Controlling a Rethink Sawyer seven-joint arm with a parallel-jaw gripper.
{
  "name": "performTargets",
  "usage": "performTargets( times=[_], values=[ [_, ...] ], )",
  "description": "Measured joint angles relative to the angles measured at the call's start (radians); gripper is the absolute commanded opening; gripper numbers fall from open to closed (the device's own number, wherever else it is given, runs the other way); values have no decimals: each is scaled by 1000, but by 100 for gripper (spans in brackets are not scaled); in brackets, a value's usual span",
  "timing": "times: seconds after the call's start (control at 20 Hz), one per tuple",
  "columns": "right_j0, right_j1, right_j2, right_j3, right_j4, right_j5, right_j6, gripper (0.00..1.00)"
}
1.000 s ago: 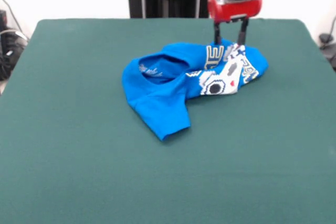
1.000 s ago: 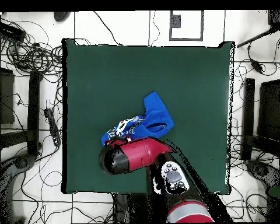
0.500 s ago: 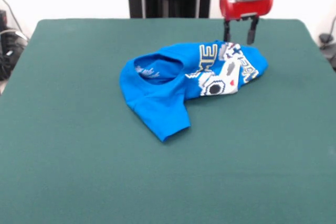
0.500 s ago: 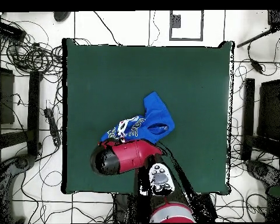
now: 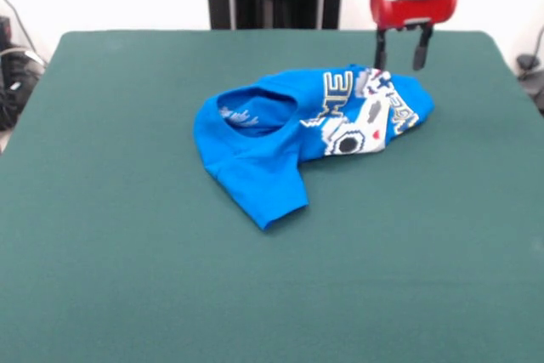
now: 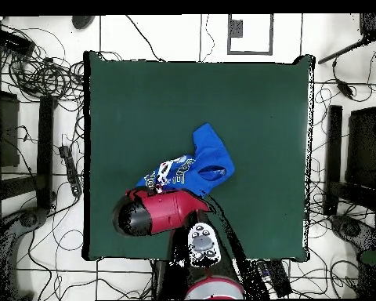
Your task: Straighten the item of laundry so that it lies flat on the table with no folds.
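Front view gives you the gripper [image 5: 400,50] properly: two dark fingers [image 5: 420,47] spread apart with nothing between them, hanging just above the far right end of the T-shirt [image 5: 297,138], not touching it. From overhead you can't see any of that, since the red arm [image 6: 161,213] covers the gripper and the shirt's near edge.

Overhead does show where the shirt [image 6: 197,166] sits on the green table [image 6: 262,102]: roughly mid-table, a bit toward the robot's side.

The shirt's bunched up, not flat. In the front view its long axis runs left-right, tilted a bit, with one sleeve [image 5: 268,193] poking toward the camera. Neck opening [image 5: 252,110] faces up on the left, white print [image 5: 361,116] crumpled on the right.
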Motion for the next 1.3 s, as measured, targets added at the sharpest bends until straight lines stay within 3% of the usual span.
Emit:
performTargets(
  times=[0.4, 0.9, 1.3],
  values=[
    [-65, -27, -1, 10, 1, -4, 0, 100],
    [-303, -126, -1, 15, -28, 5, 0, 100],
    [-394, -160, -1, 15, -62, 34, 0, 100]
  ],
)
